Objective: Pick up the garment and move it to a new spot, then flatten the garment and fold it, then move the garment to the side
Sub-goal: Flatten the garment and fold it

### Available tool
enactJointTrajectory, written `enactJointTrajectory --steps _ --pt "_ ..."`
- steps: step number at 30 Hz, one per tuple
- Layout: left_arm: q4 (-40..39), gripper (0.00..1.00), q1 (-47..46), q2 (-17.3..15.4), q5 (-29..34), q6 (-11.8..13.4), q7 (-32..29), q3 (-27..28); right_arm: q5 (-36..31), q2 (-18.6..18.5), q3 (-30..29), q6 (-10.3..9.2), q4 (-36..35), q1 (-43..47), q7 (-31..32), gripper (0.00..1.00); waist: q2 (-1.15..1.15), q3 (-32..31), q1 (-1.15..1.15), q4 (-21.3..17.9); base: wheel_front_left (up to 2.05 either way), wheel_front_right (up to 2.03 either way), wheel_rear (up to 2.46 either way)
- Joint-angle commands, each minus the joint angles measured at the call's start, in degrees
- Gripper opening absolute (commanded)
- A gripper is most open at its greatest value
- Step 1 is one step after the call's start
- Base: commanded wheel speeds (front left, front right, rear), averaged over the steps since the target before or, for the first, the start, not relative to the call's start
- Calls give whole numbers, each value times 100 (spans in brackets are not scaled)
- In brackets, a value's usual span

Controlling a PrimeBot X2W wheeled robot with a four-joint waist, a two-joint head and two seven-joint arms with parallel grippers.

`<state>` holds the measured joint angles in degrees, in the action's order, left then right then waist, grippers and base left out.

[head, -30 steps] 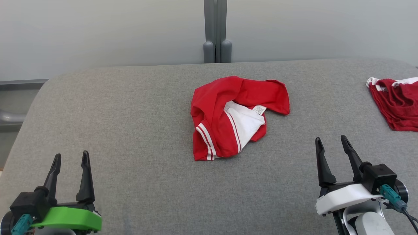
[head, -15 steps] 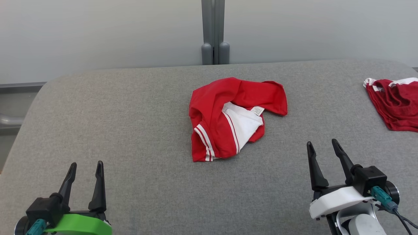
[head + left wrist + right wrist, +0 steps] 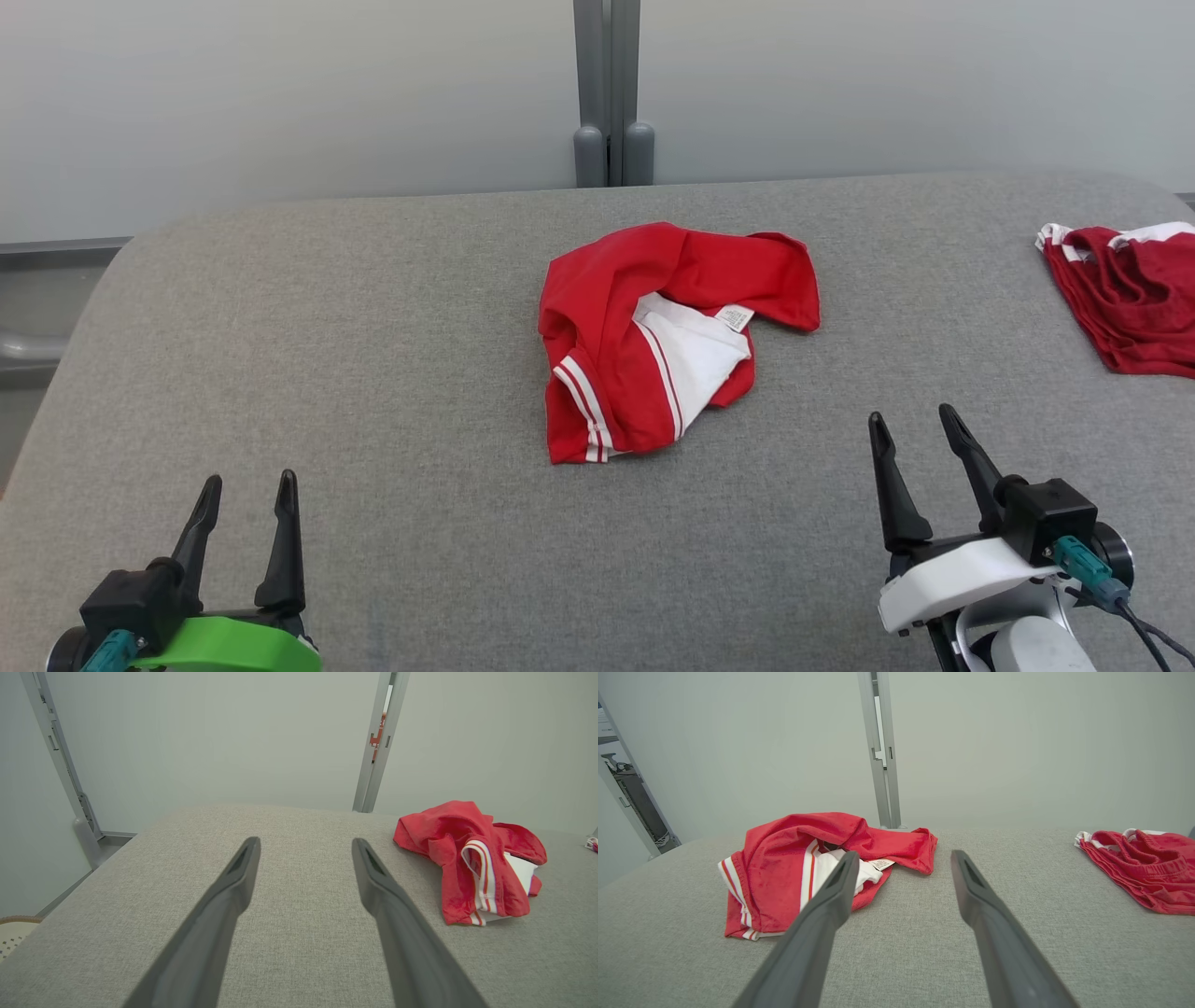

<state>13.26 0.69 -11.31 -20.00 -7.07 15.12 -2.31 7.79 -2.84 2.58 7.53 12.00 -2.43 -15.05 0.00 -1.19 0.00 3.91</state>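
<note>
A crumpled red garment (image 3: 653, 317) with white stripes, a white inner panel and a small label lies in a heap at the middle of the grey padded table (image 3: 392, 373). It also appears in the left wrist view as the garment (image 3: 467, 863) at the right, and in the right wrist view as the garment (image 3: 794, 868) at the left. My left gripper (image 3: 247, 485) stands open at the lower left, well short of it. My right gripper (image 3: 910, 420) stands open at the lower right, near the garment's right side, with nothing between the fingers.
A second red and white cloth (image 3: 1125, 289) lies at the table's far right edge, seen too as the cloth (image 3: 1139, 863). A grey post (image 3: 611, 93) rises behind the table against a pale wall. The table's left edge drops off near a rail.
Both grippers have drawn back toward the near edge, the left one also shifting right and the right one left. The camera tilted slightly. The garment lies as before.
</note>
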Motion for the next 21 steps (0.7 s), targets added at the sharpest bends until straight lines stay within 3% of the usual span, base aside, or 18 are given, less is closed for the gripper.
enactJointTrajectory --steps 1,21 --pt "13 100 -3 17 82 -26 2 23 27 -10 2 -9 13 52 -17 100 0 -2 0 -2 0 0 0" --pt "69 100 -53 47 134 -46 2 70 19 -10 -24 -9 36 50 -17 100 0 20 0 -24 0 0 0"
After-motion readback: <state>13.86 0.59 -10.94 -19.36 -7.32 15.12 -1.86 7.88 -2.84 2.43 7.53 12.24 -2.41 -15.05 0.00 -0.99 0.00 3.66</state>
